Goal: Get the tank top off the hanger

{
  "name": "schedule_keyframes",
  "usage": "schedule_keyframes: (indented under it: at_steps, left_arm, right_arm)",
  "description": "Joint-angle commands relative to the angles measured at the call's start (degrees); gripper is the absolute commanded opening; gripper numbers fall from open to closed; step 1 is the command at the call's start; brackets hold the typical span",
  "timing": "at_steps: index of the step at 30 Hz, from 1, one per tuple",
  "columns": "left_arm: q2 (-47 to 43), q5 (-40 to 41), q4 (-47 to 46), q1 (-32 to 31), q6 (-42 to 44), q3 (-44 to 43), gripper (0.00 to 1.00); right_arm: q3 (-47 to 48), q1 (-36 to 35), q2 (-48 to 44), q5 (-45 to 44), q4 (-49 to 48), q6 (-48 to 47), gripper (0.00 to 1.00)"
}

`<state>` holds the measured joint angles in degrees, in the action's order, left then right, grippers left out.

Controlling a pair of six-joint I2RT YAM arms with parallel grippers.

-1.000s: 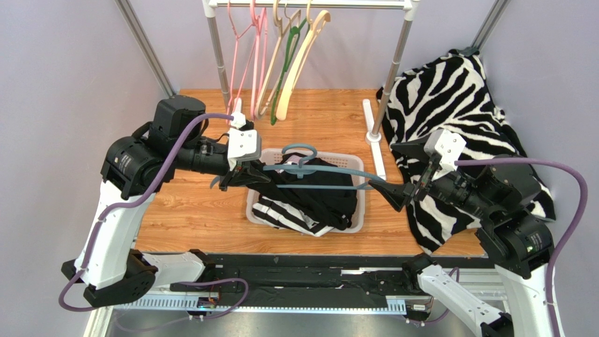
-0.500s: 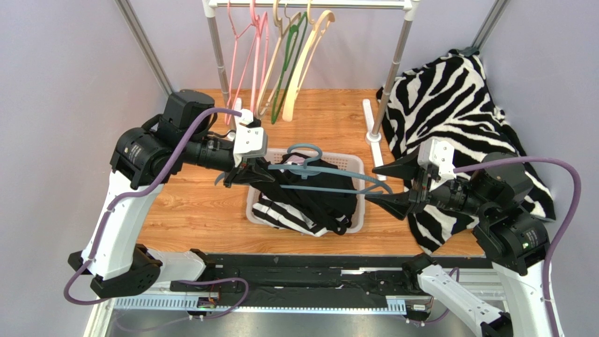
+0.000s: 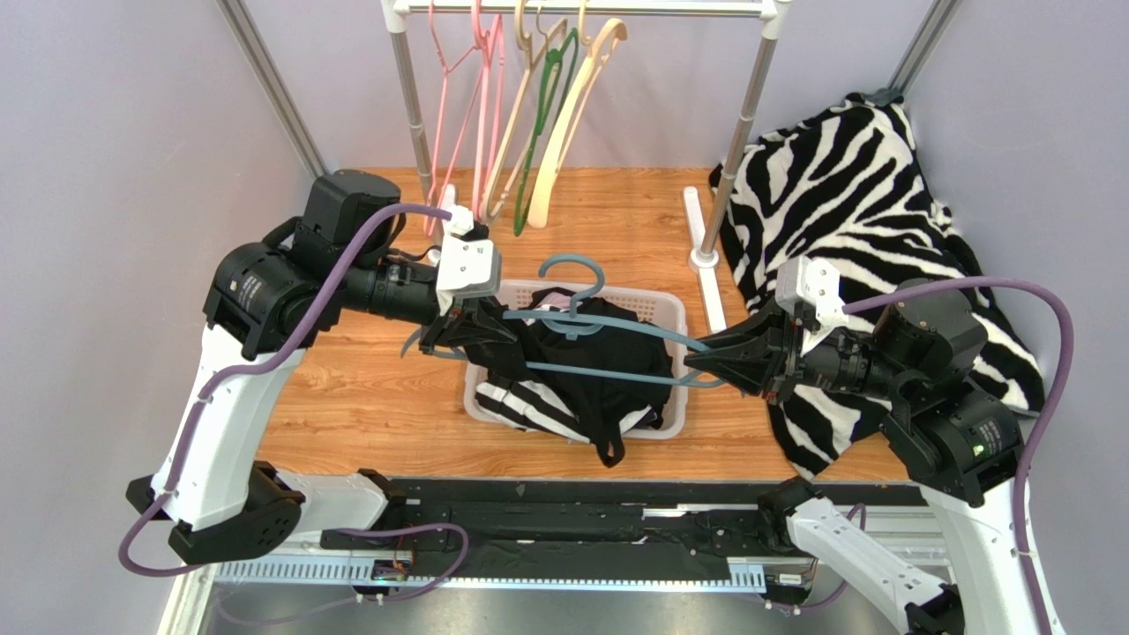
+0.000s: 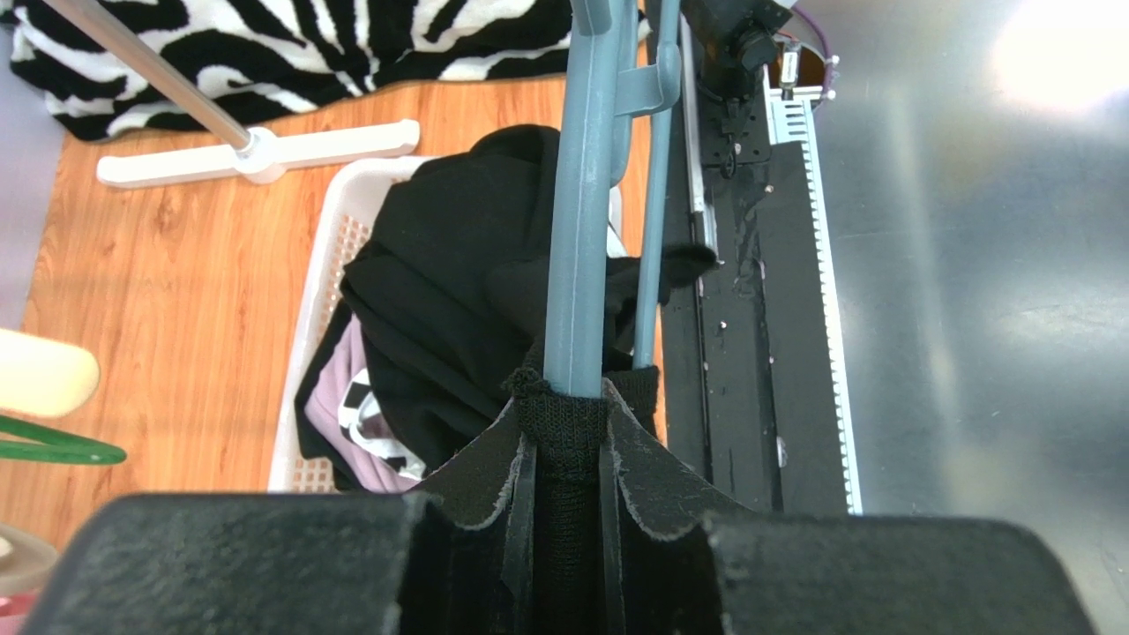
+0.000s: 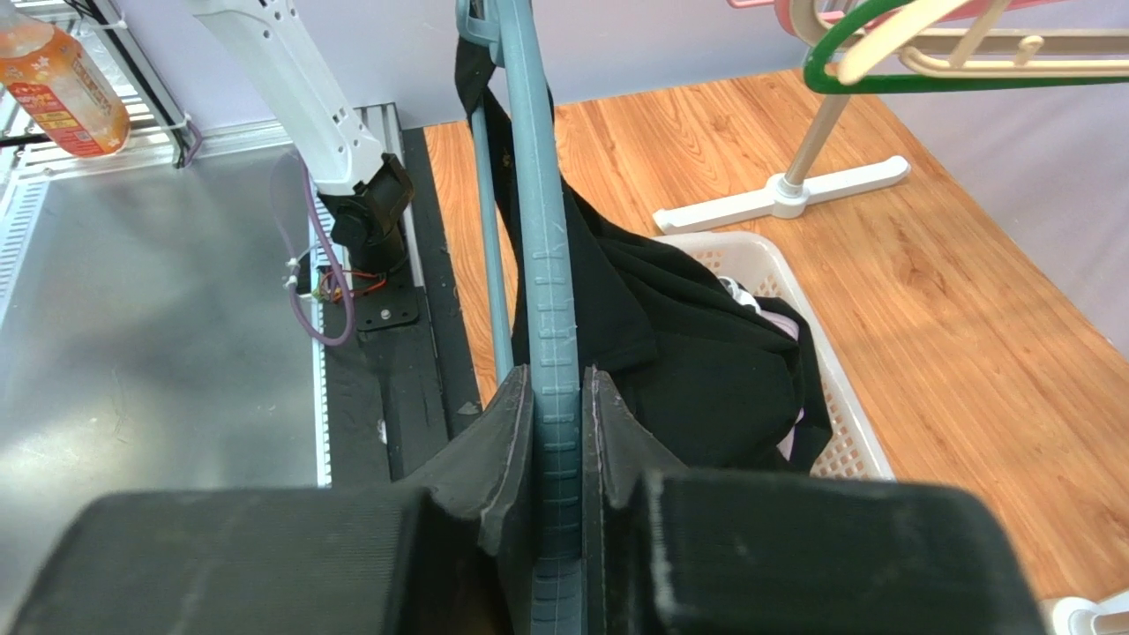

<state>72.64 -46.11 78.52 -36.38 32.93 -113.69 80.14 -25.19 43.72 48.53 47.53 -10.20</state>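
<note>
Black tank top [image 3: 590, 355] fabric and one end of the blue-grey hanger [image 4: 579, 199] are pinched together by the left fingers [image 4: 464, 483]. The end's tip sticks out past them. The garment is draped over a white basket [image 4: 322, 278] on the bench [image 3: 358, 384]. The hanger's other end is clamped between the right fingers [image 5: 493, 450], with its tip concealed.

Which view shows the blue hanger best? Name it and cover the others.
Top external: the whole hanger shows, hook and both arms, tank top hanging from it. Each wrist view shows only one arm of it, edge-on, running away from its jaws.
</note>
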Motion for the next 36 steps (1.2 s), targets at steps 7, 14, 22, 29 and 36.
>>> schedule_keyframes:
  at_steps: [7, 14, 22, 29, 36]
  left_arm:
    - [-3.82, 18.66, -13.47, -0.18, -9.37, 0.22, 0.48]
    - [-9.27, 29.41, -22.02, -0.18, -9.11, 2.33, 0.69]
    - [-11.29, 29.06, -21.57, -0.27, -9.9, 8.47, 0.67]
    - [-12.87, 29.07, -23.94, -0.27, -13.06, 13.67, 0.74]
    - [-12.7, 30.72, -23.77, -0.18, -15.26, 2.7, 0.99]
  right_arm:
    - [-1.56, 0.05, -5.14, -3.7, -0.07, 3.08, 0.0]
    - [-0.51, 0.05, -6.28, -8.89, -3.93, 5.18, 0.0]
    - [3.97, 0.14, -7.16, -11.44, 2.39, 2.03, 0.0]
    - [4.06, 0.05, -11.99, -14.34, 5.65, 2.29, 0.0]
    - [1.69, 0.14, -11.99, -15.22, 5.21, 2.81, 0.0]
